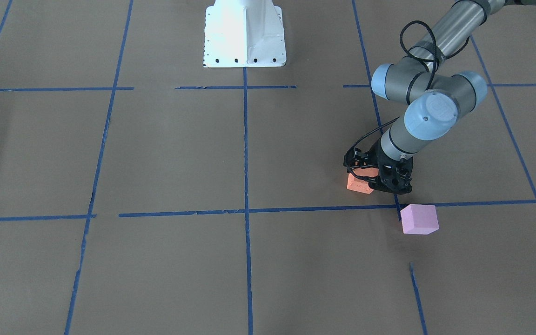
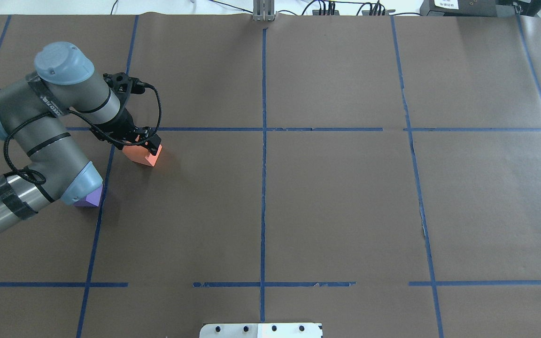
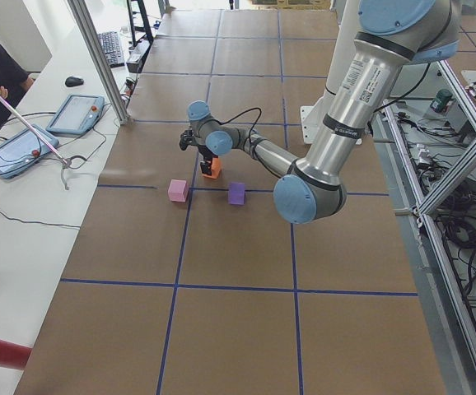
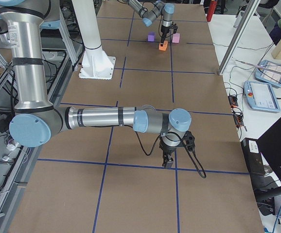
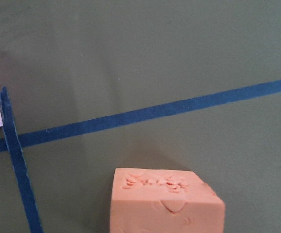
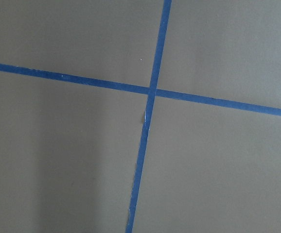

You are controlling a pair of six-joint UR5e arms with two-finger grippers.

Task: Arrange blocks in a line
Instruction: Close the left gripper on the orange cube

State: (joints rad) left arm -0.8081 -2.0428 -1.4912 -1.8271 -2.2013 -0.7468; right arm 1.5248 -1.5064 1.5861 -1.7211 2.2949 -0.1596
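We see the left gripper (image 2: 144, 146) open over the orange block (image 2: 142, 155), which sits tilted beneath it, at or just above the tabletop (image 2: 327, 202). The pale pink block (image 1: 419, 219) lies near the gripper, and the purple block (image 2: 89, 199) lies near on its other side. The right gripper (image 4: 168, 159) is well apart; we cannot tell whether it is open or closed.

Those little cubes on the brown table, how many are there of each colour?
orange block: 1, at the left arm's fingers
purple block: 1
pink block: 1
Total: 3 blocks
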